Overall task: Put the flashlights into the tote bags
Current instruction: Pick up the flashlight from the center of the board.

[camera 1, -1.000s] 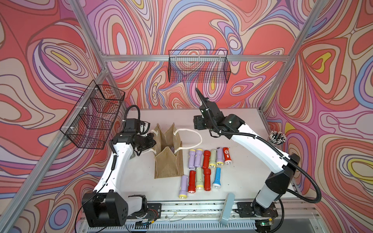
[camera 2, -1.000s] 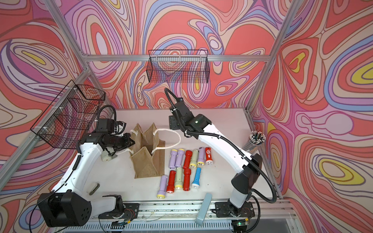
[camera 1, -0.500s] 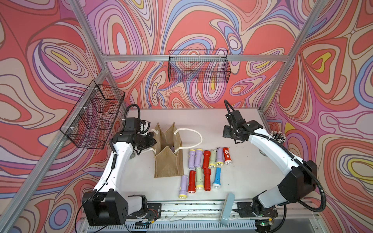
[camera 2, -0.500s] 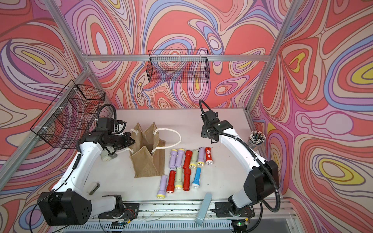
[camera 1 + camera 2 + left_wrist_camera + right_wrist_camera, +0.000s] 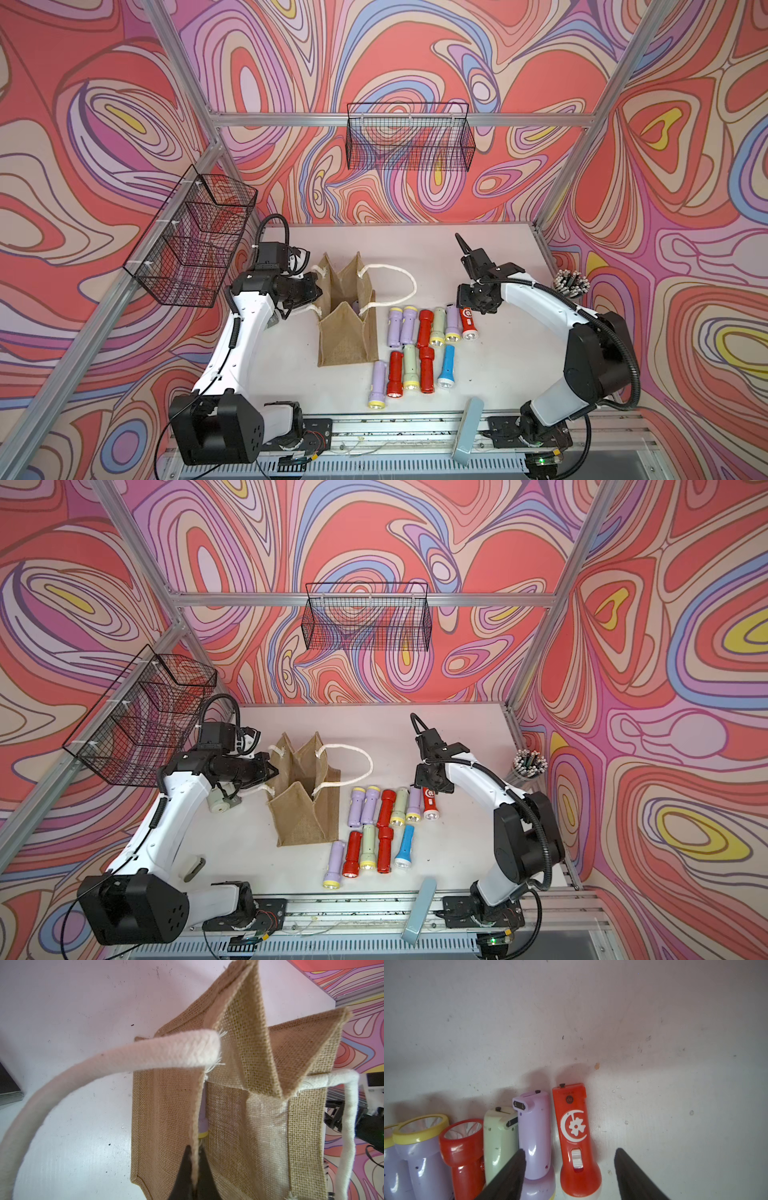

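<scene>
The tan burlap tote bag (image 5: 348,334) (image 5: 303,816) stands open at mid-table, one white rope handle (image 5: 399,276) lying to its right. My left gripper (image 5: 194,1159) is shut on the bag's left rim (image 5: 197,1105) and holds it up. A lilac flashlight (image 5: 202,1126) lies inside the bag. Several flashlights lie in two rows right of the bag (image 5: 419,345). My right gripper (image 5: 570,1151) is open and low over the row's right end. Its jaws straddle the red flashlight with a moon mark (image 5: 575,1126) (image 5: 467,322) and the lilac one (image 5: 534,1126) beside it.
A clear cup of grey rods (image 5: 571,284) stands at the table's right edge. Black wire baskets hang on the back wall (image 5: 409,139) and the left wall (image 5: 191,241). A grey-blue bar (image 5: 467,428) leans on the front rail. A pale green item (image 5: 220,800) lies under the left arm.
My right arm has swung from beside the bag out to the right, then come down over the red flashlight at the row's end, its jaws narrowing a little. The left arm has not moved.
</scene>
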Robot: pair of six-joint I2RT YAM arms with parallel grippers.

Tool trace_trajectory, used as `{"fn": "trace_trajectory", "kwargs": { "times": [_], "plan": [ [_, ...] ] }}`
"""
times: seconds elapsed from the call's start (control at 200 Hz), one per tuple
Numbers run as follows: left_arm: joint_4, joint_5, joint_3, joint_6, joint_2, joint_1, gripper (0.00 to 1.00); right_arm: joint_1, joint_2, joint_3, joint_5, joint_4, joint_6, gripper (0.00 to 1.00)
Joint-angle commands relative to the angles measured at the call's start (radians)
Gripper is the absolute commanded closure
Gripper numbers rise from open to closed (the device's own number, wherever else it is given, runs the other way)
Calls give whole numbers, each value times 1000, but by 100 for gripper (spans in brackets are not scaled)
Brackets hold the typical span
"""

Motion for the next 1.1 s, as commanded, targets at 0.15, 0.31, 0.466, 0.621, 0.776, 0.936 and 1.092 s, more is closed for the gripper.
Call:
{"fn": "trace_trajectory", "kwargs": {
  "times": [0.15, 0.31, 0.466, 0.621, 0.776, 0.936, 1.092],
  "plan": [
    [-16, -8, 22, 24, 9, 5, 100, -45, 62, -46, -33, 54, -7, 33],
    [-12, -9, 15, 22, 9, 5, 100, -72, 72, -67, -40, 80, -8, 36],
    [-12, -9, 14, 20, 12, 5, 100, -79, 103, -68, -58, 107, -24, 37],
    [-17, -18, 16, 20, 7, 5, 100, -79, 126, -69, -92, 131, -37, 38],
    [-22, -21, 17, 20, 4, 5, 100, -79, 166, -69, -66, 113, -31, 41],
    [-22, -25, 18, 19, 4, 5, 100, -79, 181, -73, -37, 104, -31, 47],
    [-19, -26, 16, 19, 10, 6, 100, -79, 206, -66, -23, 102, -35, 51]
  ]
}}
